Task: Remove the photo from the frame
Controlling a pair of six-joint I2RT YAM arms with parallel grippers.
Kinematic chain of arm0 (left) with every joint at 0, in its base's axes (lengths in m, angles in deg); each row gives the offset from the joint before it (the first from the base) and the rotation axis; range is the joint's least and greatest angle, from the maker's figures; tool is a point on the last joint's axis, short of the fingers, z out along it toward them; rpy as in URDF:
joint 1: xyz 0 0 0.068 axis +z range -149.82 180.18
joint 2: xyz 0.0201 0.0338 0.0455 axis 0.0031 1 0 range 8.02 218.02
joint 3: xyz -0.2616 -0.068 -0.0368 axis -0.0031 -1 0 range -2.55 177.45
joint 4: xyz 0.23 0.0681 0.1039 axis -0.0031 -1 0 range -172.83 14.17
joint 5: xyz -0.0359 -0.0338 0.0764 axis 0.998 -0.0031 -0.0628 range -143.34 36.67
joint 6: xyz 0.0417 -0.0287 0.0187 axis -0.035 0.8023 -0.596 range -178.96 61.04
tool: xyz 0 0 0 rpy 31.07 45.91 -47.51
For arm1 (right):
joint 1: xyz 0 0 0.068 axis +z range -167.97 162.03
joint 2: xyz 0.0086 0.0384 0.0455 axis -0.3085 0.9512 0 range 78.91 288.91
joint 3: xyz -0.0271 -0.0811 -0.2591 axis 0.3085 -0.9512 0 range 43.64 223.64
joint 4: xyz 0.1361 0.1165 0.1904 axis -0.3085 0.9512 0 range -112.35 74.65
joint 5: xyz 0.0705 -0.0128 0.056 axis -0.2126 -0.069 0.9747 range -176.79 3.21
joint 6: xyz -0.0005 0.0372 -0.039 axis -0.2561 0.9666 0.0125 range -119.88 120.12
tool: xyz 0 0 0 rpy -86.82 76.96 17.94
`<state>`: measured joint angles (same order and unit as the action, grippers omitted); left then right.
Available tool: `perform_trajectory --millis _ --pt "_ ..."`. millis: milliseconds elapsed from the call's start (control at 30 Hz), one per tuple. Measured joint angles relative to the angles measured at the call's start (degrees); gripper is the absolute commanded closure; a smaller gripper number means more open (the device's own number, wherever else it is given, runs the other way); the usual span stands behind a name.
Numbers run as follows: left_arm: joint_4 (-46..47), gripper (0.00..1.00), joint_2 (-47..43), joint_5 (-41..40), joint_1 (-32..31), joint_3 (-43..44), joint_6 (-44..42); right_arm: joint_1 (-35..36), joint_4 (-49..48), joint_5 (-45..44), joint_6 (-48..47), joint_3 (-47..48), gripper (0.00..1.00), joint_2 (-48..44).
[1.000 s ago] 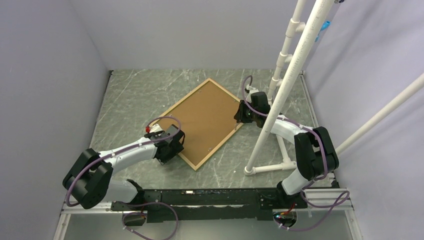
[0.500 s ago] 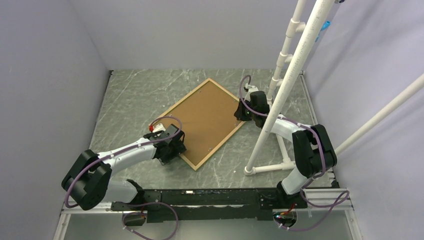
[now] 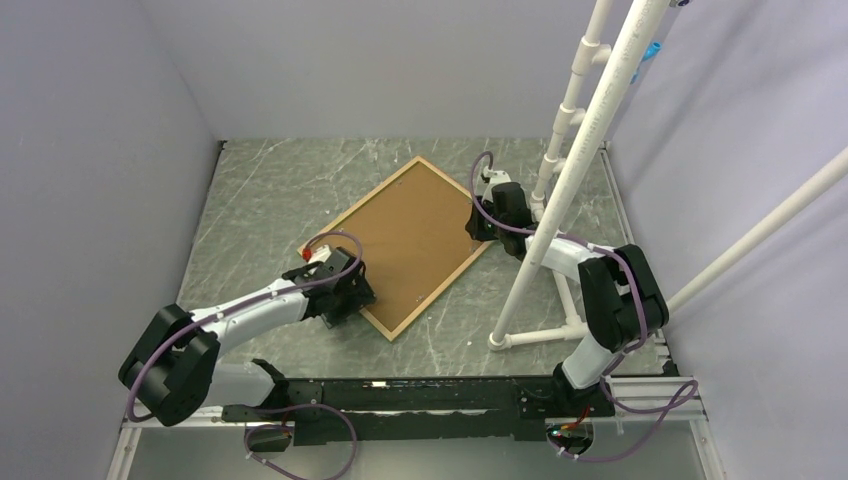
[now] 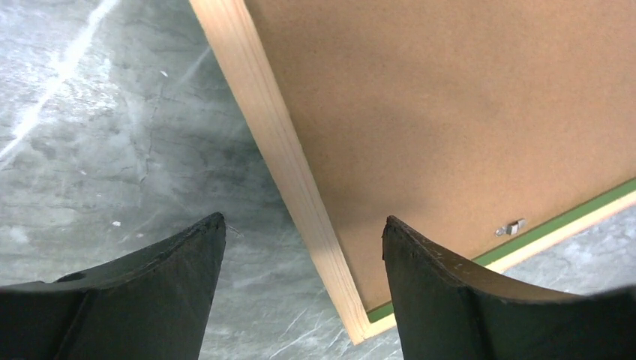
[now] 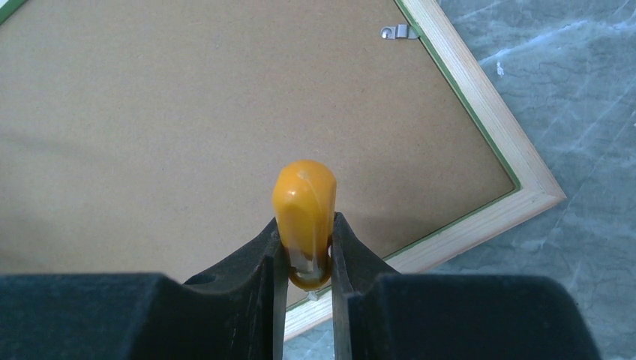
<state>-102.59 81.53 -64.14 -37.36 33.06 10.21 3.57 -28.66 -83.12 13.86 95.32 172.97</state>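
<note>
The frame (image 3: 440, 292) lies face down on the table, its light wood rim (image 4: 274, 142) and a thin green strip showing around the brown backing board (image 3: 405, 240). The photo is hidden under that board. My left gripper (image 3: 350, 300) is open at the near left side, and in the left wrist view it (image 4: 304, 219) straddles the rim close to the near corner. My right gripper (image 3: 478, 228) hangs over the frame's right corner. In the right wrist view this gripper (image 5: 304, 225) is shut on an orange tool (image 5: 304, 202) above the board (image 5: 187, 112).
Small metal clips (image 5: 399, 31) (image 4: 514, 226) hold the board against the rim. A white pipe stand (image 3: 560, 200) rises just right of the frame, its foot (image 3: 540, 335) on the grey marbled table (image 3: 270, 200). Purple walls close in on the left, back and right.
My left gripper has edged right along the frame's near left rim. My right gripper has moved a little farther back along the right corner, still holding the orange tool.
</note>
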Motion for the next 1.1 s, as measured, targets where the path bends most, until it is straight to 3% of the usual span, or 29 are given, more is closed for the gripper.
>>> perform_trajectory --millis 233,567,767,1100 --pt "2.99 0.23 -1.53 3.67 0.0 -0.59 -4.96 -0.02 -1.01 -0.07 0.37 0.15 1.0 0.81" --pt "8.04 0.44 -0.39 7.54 0.59 -2.8 -5.05 -0.02 -1.09 -0.44 0.81 0.15 1.0 0.81" --pt "10.49 0.51 0.37 9.53 1.62 -4.02 -2.21 -0.2 -1.55 -0.44 0.81 0.2 1.0 0.9" --pt "10.6 0.81 0.09 9.29 2.12 -5.07 1.2 -0.28 -2.08 -1.66 1.01 0.22 1.0 1.57"
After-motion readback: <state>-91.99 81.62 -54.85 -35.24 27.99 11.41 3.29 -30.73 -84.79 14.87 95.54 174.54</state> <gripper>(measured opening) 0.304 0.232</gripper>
